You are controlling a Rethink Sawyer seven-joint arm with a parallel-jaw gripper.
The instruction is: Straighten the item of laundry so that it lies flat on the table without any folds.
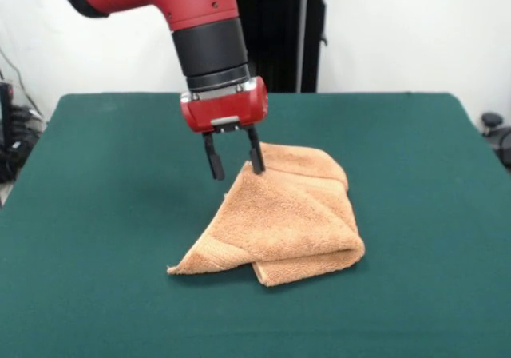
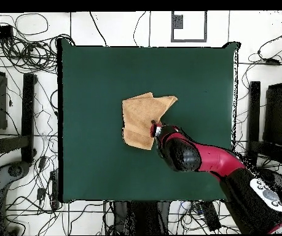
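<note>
Item: towel (image 1: pixel 279 214), orange-tan terry, located near the middle of the tabletop (image 1: pixel 96 214). It is folded over on itself in several layers, with a thick rolled fold shown along the near edge in the front view and one flat corner drawn out toward the near left. A raised peak is seen at its far left side. In the overhead view (image 2: pixel 144 118) it is shown as an irregular, notched shape, not a flat square.

Jaws (image 1: pixel 235 158): set apart, the two dark fingers (image 1: pixel 214 160) pointed down. One finger is seen at the raised peak of the towel, the other beside it over bare cloth. No fabric is pinched.

Arm (image 2: pixel 198 157): red and black, shown above the towel's edge.

Tabletop: covered in dark green cloth, much larger than the towel.

Surroundings: floor with tangled cables (image 2: pixel 20 49) is shown around the table.
</note>
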